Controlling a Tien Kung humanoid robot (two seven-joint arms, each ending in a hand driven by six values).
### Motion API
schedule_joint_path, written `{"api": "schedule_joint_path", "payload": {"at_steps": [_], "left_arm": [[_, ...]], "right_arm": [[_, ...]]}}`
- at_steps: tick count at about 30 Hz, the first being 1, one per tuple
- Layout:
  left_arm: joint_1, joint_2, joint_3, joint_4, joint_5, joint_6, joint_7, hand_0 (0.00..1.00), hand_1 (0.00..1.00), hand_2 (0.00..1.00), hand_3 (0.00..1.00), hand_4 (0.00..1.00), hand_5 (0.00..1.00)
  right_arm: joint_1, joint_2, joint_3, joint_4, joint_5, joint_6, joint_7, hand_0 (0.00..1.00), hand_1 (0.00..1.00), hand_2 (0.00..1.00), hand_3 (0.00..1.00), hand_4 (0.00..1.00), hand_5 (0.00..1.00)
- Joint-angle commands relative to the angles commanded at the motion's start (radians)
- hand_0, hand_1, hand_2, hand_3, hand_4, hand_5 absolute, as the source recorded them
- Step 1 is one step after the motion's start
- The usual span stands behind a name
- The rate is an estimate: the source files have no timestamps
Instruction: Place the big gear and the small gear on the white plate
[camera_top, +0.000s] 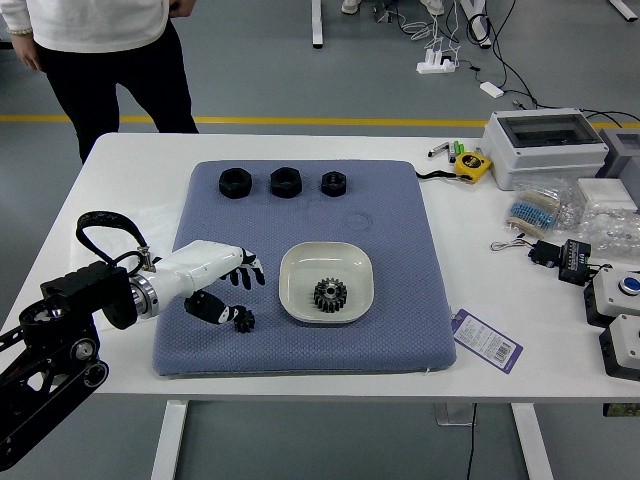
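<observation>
The left robot hand (216, 272) hung open, thumb by the small gear (244, 320) near the mat's (400, 335) near-left corner, contact unclear; the white plate (296, 270) held the big gear (330, 294)

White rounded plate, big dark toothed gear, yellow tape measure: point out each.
White rounded plate (313, 262), head view: bare floor.
Big dark toothed gear (330, 294), head view: middle.
Yellow tape measure (471, 167), head view: case.
</observation>
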Motion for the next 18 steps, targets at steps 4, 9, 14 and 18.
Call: {"api": "schedule_joint_path", "payload": {"at_steps": [4, 9, 14, 18], "left_arm": [[0.014, 0.007, -0.009, -0.021, -0.003, -0.017, 0.007, 0.486, 0.567, 0.599, 0.638, 0.853, 0.002], [0.02, 0.008, -0.009, -0.023, 0.0, -0.025, 0.009, 0.486, 0.567, 0.599, 0.638, 0.853, 0.002], [0.025, 0.003, 0.001, -0.012, 0.009, -0.026, 0.008, 0.492, 0.577, 0.607, 0.646, 0.888, 0.004], [0.02, -0.006, 0.013, 0.011, 0.015, -0.02, 0.004, 0.504, 0.61, 0.664, 0.669, 0.963, 0.05]], "right_arm": [[0.0, 0.0, 0.0, 0.0, 0.0, 0.0, 0.0, 0.65, 0.655, 0.73, 0.58, 0.84, 0.678], [0.001, 0.0, 0.002, 0.0, -0.005, 0.001, -0.002, 0.65, 0.655, 0.73, 0.58, 0.84, 0.678], [0.0, 0.0, 0.001, 0.0, -0.002, 0.001, -0.001, 0.65, 0.656, 0.73, 0.58, 0.84, 0.678], [0.0, 0.0, 0.001, 0.0, -0.003, 0.001, -0.001, 0.65, 0.655, 0.731, 0.58, 0.84, 0.679]]}}
